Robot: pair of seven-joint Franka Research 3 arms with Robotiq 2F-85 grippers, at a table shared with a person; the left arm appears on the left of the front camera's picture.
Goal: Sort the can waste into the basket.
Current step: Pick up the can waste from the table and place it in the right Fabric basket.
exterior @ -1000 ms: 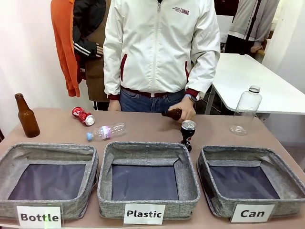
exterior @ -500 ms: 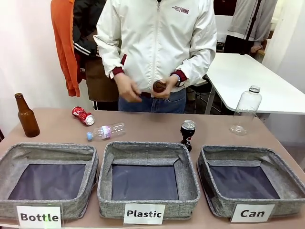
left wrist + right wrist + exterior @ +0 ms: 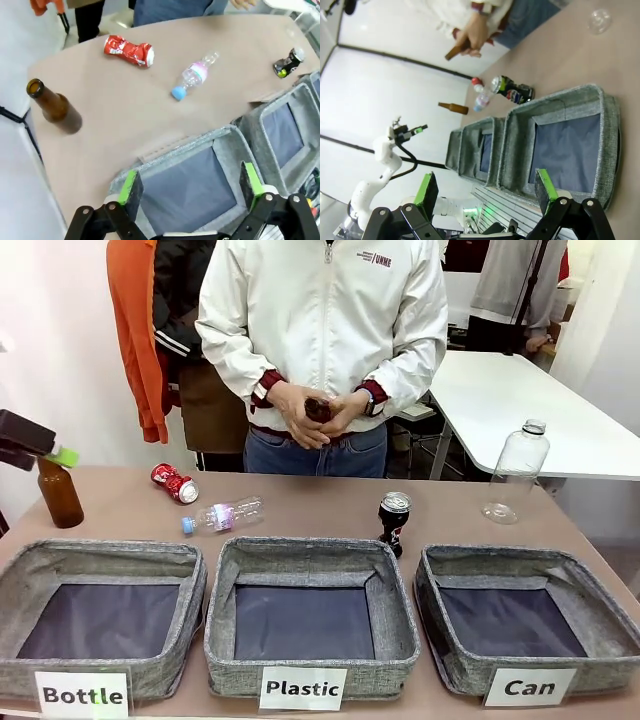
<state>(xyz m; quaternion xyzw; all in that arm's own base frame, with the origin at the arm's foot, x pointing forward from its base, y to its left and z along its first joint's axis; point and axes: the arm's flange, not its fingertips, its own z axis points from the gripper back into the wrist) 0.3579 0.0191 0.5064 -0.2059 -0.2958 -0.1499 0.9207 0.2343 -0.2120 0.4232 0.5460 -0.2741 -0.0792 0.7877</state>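
Note:
The crushed red can (image 3: 175, 483) lies at the far left of the table, and the dark Pepsi can (image 3: 394, 520) stands behind the gap between the middle and right baskets. The grey basket labelled "Can" (image 3: 520, 558) sits at the front right with nothing inside. My left gripper (image 3: 50, 452) pokes in at the left edge, above a brown bottle (image 3: 58, 492). In the left wrist view my left gripper (image 3: 190, 185) is open over a basket corner, far from the red can (image 3: 129, 50) and the Pepsi can (image 3: 289, 62). My right gripper (image 3: 485, 189) is open on the near side of the Can basket (image 3: 555, 97), with the Pepsi can (image 3: 512, 90) beyond it.
The person at the far side holds a brown bottle (image 3: 318, 410) in both hands. A small plastic bottle (image 3: 222, 514) lies near the red can. A clear bottle (image 3: 518, 470) stands at the back right. Baskets labelled "Bottle" (image 3: 100, 552) and "Plastic" (image 3: 310, 548) line the front.
The person lifted the brown bottle off the table beside the Pepsi can and now holds it at waist height. My left gripper has come into the front view at the left edge.

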